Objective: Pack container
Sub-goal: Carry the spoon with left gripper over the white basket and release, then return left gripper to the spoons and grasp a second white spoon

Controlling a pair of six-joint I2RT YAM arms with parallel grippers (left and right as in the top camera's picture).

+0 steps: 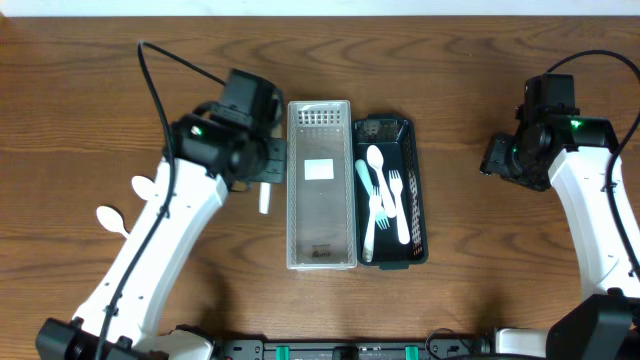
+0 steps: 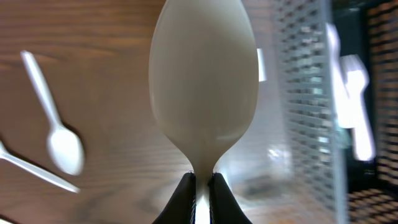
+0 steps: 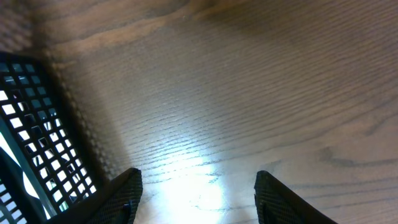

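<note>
- Up close in the left wrist view, my left gripper has its two dark fingers pinching the narrow neck of a white plastic spoon. The bowl stands beyond the fingertips, facing the camera.
- Behind it, to the left, two loose spoons lie on the wooden table, well apart from the fingers.
- To the right, a little further off, stands the clear slotted bin. The overhead view puts the held spoon just beside its left wall, not yet over it.
- I take that bin as the target. To do this step well, I judge I should carry the spoon across the wall, line it up with the bin's long side, and lower it before letting go, so it does not bounce out.
- Beyond the bin, side by side with it, the black basket holds forks and spoons.
- Farthest off, my right gripper hovers over the table with fingers spread, holding nothing.
</note>
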